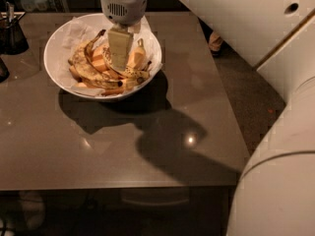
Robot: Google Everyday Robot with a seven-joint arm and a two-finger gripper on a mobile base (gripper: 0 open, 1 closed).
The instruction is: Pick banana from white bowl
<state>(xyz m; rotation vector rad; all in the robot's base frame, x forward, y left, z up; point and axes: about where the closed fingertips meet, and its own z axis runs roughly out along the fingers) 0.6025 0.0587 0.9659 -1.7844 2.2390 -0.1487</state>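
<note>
Gripper [119, 66]: held over the white bowl [53, 58], its pale tip above the fruit near the middle of the pile.
Gripper state: cannot be told from this angle; it shows as one pale block below the round grey wrist [123, 1].
Banana [82, 65]: slim, curved and brown-spotted, lying in the left half of the bowl, dark stem pointing up toward the gripper, body sweeping down along the front.
What stands in the way: plumper yellow-orange bananas [136, 58] are packed just right of the gripper and touch the spotted one, and the wrist hides the back of the pile.
Lining: crinkled white paper [74, 31] shows along the bowl's far left wall.
Table [98, 151]: dark and glossy, with the bowl at its far side and a broad shadow [167, 136] across it.
Other things: a dark cup [12, 33] at the far left edge, well apart from the bowl.
Arm [275, 181]: white shell filling the right side.
</note>
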